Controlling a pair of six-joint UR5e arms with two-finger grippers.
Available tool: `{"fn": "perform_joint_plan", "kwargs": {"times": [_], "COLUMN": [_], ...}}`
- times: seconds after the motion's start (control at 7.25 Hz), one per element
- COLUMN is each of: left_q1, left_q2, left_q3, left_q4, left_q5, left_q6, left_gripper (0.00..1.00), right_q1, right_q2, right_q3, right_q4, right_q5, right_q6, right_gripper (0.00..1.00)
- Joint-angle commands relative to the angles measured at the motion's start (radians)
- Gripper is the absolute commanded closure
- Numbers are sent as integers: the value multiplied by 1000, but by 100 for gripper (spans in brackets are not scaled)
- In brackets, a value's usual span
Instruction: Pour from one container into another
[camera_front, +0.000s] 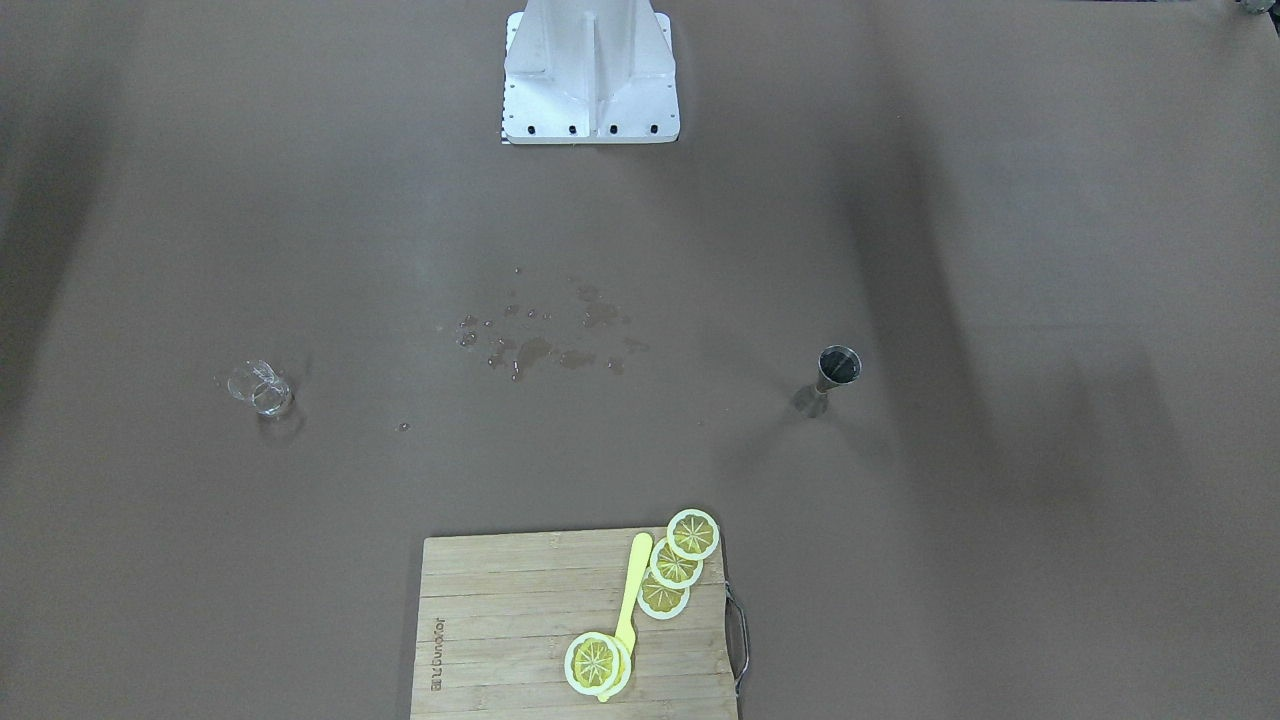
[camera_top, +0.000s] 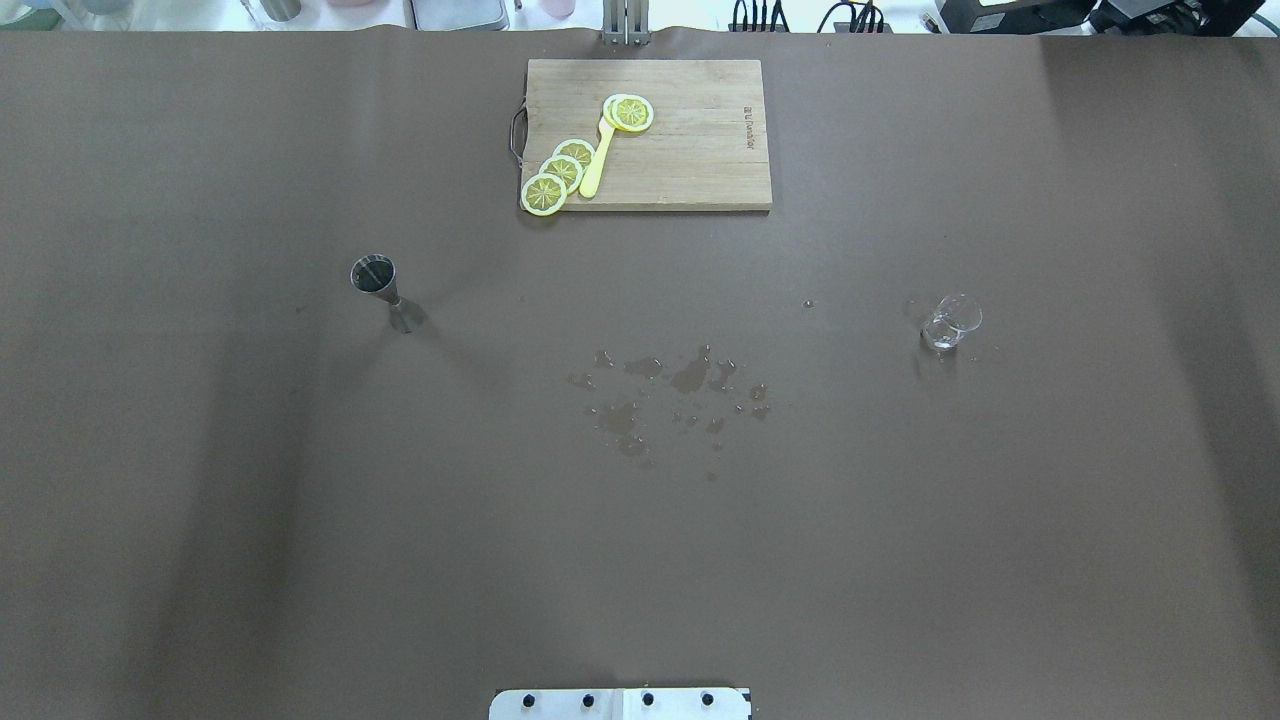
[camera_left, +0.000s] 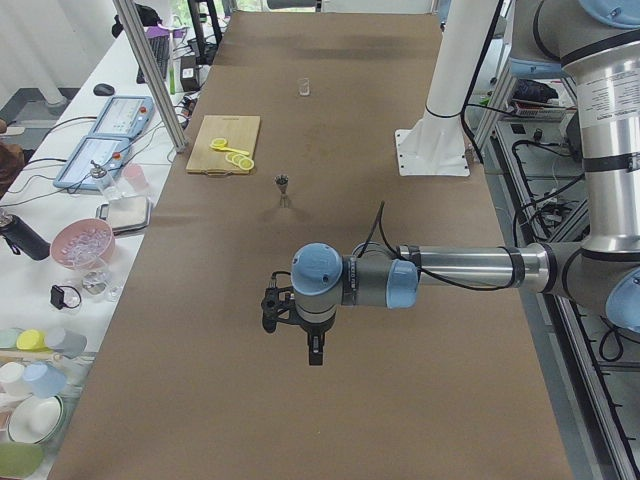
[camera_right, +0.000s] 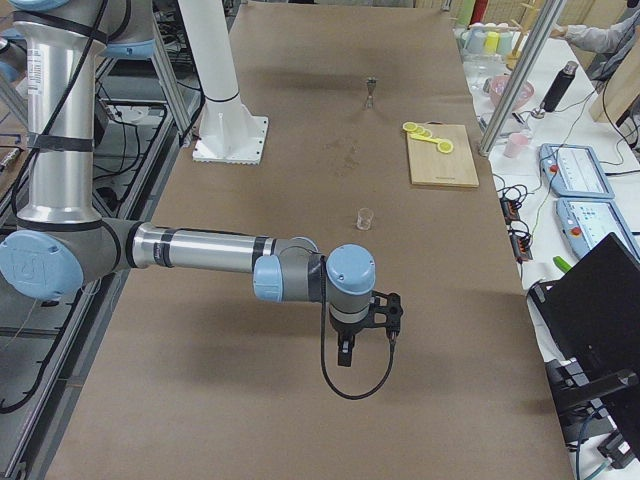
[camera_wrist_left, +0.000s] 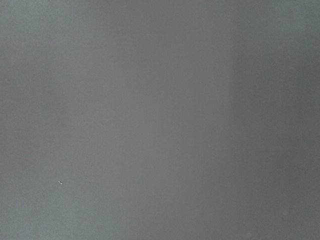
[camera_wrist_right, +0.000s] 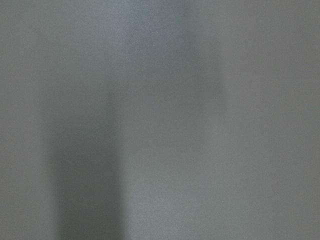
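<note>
Brown-covered table (camera_top: 300, 520), wet in the middle: a scatter of droplets (camera_top: 668, 388) between the two containers. The metal jigger (camera_top: 386, 290) stands upright on the robot's left half and the small clear glass (camera_top: 951, 322) upright on the right half, well apart, nothing touching either. I can't tell the fill level of either one. At the far edge is a wooden cutting board (camera_top: 700, 160) with lemon slices (camera_top: 560, 172) fanned off its corner (two more slices sit up by the yellow knife (camera_top: 598, 160)).

Both arms hang well above bare table at the ends, well away from the containers. The left gripper (camera_left: 314, 350) and right gripper (camera_right: 345, 354) show only in the side views, so I can't tell how the jaws stand. Both wrist cams show only blurred table surface.
</note>
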Motion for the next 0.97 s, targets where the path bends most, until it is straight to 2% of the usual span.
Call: {"fn": "perform_joint_plan", "kwargs": {"times": [0.0, 0.55, 0.83], "left_q1": [-5, -6, -14], "left_q2": [6, 7, 9], "left_q3": [-6, -6, 3], "left_q4": [1, 1, 1], "left_q5": [-1, -1, 0], "left_q6": [0, 0, 2], "left_gripper": [1, 1, 1], "right_q1": [0, -2, -3], "right_q2": [-4, 3, 2], "right_q3": [-11, -22, -25], "right_q4": [2, 4, 59], "right_q5": [-3, -3, 3], "right_q6": [-1, 0, -2], "right_gripper": [0, 0, 0]}}
